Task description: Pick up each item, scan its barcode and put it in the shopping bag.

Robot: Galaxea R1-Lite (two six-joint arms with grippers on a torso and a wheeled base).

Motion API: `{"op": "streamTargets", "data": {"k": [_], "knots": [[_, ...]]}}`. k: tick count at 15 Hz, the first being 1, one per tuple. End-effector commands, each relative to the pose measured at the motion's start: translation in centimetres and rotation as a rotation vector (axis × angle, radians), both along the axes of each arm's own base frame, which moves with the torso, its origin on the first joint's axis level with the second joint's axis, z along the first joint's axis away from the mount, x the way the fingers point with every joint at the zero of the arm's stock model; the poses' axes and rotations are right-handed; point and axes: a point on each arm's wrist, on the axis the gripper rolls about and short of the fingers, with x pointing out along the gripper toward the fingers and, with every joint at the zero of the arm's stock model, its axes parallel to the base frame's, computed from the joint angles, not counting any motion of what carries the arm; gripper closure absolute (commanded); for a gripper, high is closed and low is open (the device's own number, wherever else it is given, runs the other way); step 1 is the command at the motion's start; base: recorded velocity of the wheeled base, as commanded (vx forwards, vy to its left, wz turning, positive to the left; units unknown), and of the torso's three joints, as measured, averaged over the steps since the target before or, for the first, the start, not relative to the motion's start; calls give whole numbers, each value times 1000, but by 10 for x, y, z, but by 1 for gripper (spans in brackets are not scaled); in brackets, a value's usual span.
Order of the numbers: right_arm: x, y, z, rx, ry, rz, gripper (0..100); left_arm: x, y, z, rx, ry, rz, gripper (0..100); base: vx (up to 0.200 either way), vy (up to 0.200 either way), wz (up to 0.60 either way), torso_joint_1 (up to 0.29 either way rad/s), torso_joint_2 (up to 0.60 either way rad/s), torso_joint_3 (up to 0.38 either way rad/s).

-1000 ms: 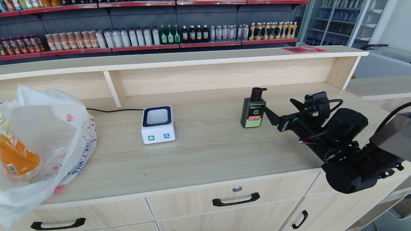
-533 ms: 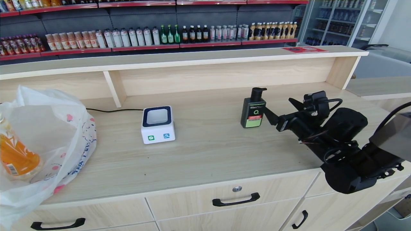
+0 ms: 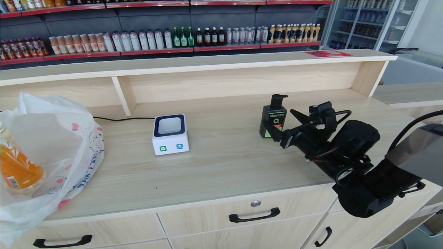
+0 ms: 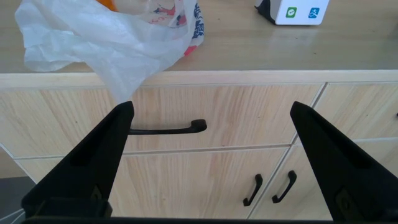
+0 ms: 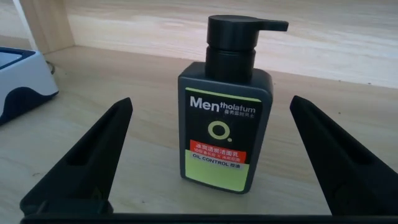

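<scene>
Head view: the right pincer (image 3: pixel 282 121) sits low over the right part of the wooden bench (image 3: pixel 221 166), right at a dark pump bottle (image 3: pixel 273 117) that stands upright on the bench near the back. In the right wrist view this pincer (image 5: pixel 211 102) is spread wide. The pump bottle (image 5: pixel 227 130) stands between its two black fingers (image 5: pixel 93 155) with a gap on each side, its green-and-red label facing the camera and its pump head pointing sideways. Nothing is pinched.

A white scanner box (image 3: pixel 170 134) with a dark-framed window on top stands mid-bench, well apart from the bottle, and a black cable (image 3: pixel 121 119) runs from it toward the left. At the bench's left end lies a thin white shopping bag (image 3: pixel 52 138), slumped open, with an orange drink bottle (image 3: pixel 15 166) lying inside.

In the left wrist view the left pincer (image 4: pixel 211 106) is also spread and holds nothing. It hangs in front of the drawer fronts below the bench edge, facing a black drawer handle (image 4: pixel 166 129). The shopping bag (image 4: pixel 106 37) droops over the edge above it, and the scanner box (image 4: pixel 292 11) sits farther along. Shelves of drinks (image 3: pixel 155 39) line the wall behind the bench.
</scene>
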Motion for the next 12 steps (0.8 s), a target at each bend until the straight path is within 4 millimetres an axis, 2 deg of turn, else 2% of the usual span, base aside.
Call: {"op": "streamTargets", "data": {"k": [1,3,8,10,12], "knots": [[-5,11,-1,-2,2,33,0,0,0,0,0,0,0,0,0,0,0,0,0,0],[-8,17,-2,-3,5,51,0,0,0,0,3,2,0,0,0,0,0,0,0,0],[-8,12,2,0,-2,39,0,0,0,0,8,2,0,0,0,0,0,0,0,0],[-15,11,7,1,-7,43,0,0,0,0,10,2,-1,0,0,0,0,0,0,0],[-29,19,13,-1,-13,79,0,0,0,0,8,2,-1,0,0,0,0,0,0,0]]}}
